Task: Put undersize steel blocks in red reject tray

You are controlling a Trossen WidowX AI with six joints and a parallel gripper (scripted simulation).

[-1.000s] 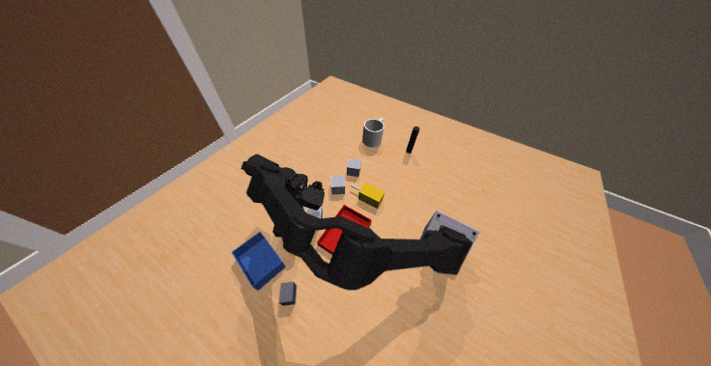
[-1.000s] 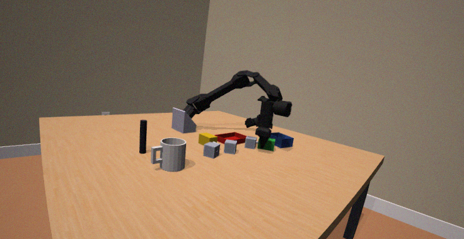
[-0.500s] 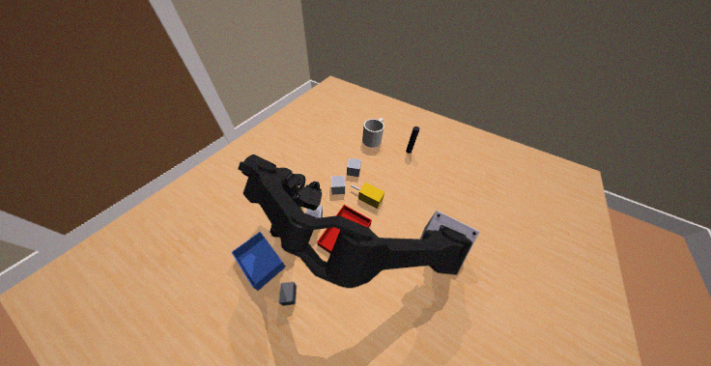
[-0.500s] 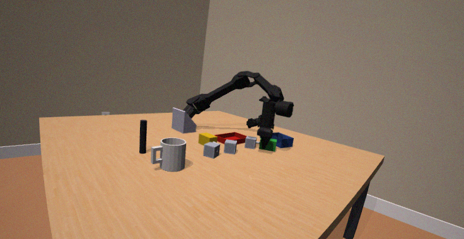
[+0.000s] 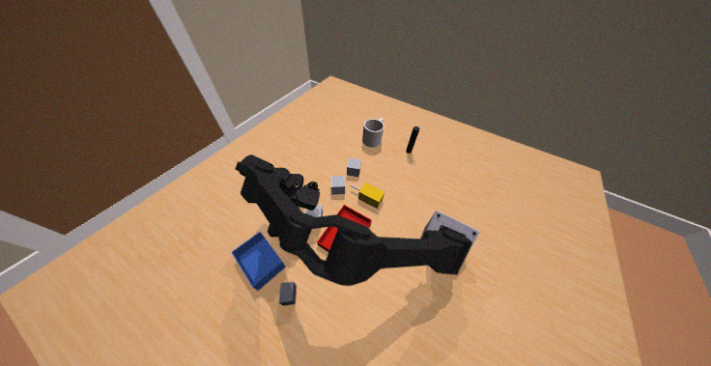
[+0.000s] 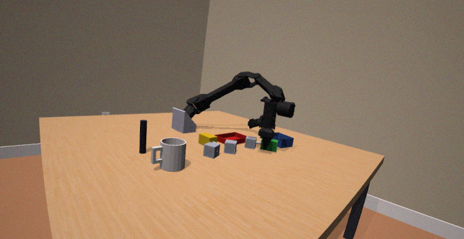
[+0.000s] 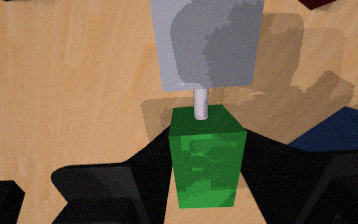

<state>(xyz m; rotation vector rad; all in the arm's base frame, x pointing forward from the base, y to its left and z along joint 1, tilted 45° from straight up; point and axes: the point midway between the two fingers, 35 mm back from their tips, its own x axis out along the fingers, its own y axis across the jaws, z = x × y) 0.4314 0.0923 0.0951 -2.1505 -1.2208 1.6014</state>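
Observation:
My gripper (image 6: 268,144) (image 7: 198,127) is shut on the green GO gauge (image 6: 273,145) (image 7: 205,170), low over the table. The gauge's pin (image 7: 201,104) points at the nearest steel block (image 5: 314,211) (image 6: 250,142) (image 7: 210,45). A length of pin shows between the green body and the block; whether its tip is inside the hole is hidden. A second steel block (image 5: 337,185) (image 6: 230,147) and a third steel block (image 5: 353,167) (image 6: 211,150) stand in a row towards the mug. The red tray (image 5: 328,239) (image 6: 236,138) shows no block in its visible part; my arm partly covers it.
A yellow gauge (image 5: 371,194) (image 6: 207,139) lies beside the red tray. A blue tray (image 5: 258,262) (image 6: 284,140) (image 7: 340,132) is close to my gripper, with a dark block (image 5: 288,293) near it. A grey mug (image 5: 373,133) (image 6: 173,156) and black cylinder (image 5: 412,140) (image 6: 142,137) stand farther off.

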